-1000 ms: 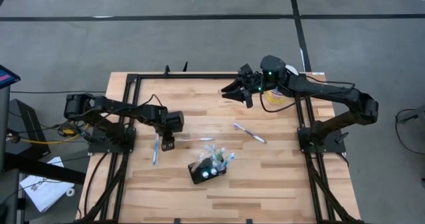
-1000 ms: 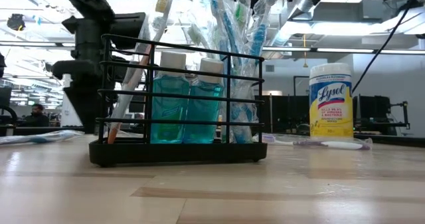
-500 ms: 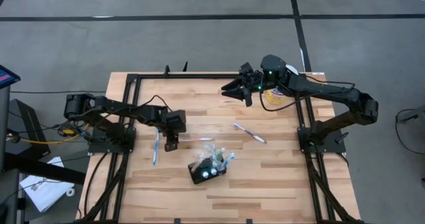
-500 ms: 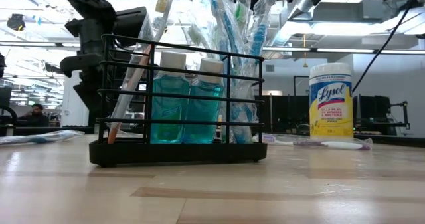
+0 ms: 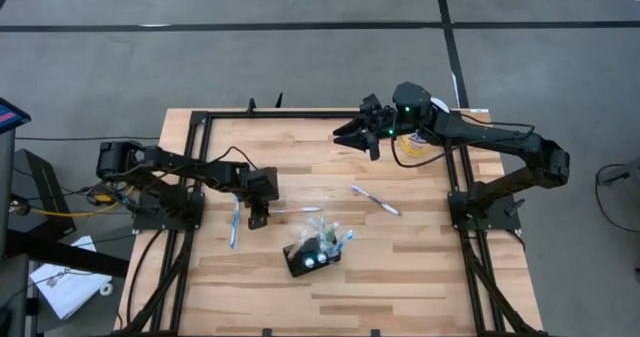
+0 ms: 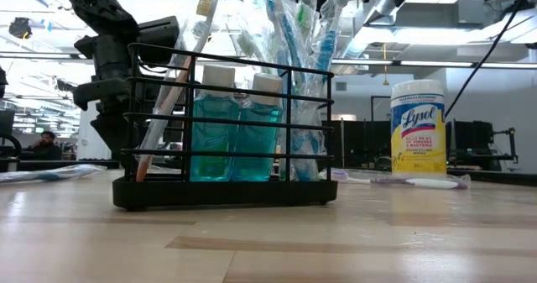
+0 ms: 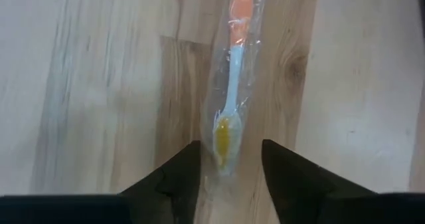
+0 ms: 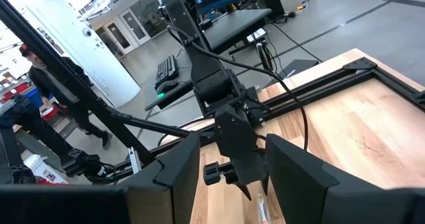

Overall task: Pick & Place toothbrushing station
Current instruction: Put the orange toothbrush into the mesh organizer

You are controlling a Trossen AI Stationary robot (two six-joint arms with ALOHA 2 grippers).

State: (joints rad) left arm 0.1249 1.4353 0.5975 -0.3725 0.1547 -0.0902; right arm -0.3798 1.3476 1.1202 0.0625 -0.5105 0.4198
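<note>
Landmark: the toothbrushing station, a black wire holder carrying blue bottles and wrapped brushes, which stands upright on the desk toward its near edge, touched by neither arm.

Farthest left of the station, a wrapped toothbrush lies flat on the wood. Just beside it, up and left of the station, the left gripper points down at the desk; its jaws stand apart, and in the left wrist view the head of a wrapped orange-and-white toothbrush lies between them, not held.

Right of the station and a little farther back lies another toothbrush.

Well beyond the station, near the far edge, the right gripper hangs with jaws spread, holding nothing. Right of it, under the right arm, stands a wipes canister.
</note>
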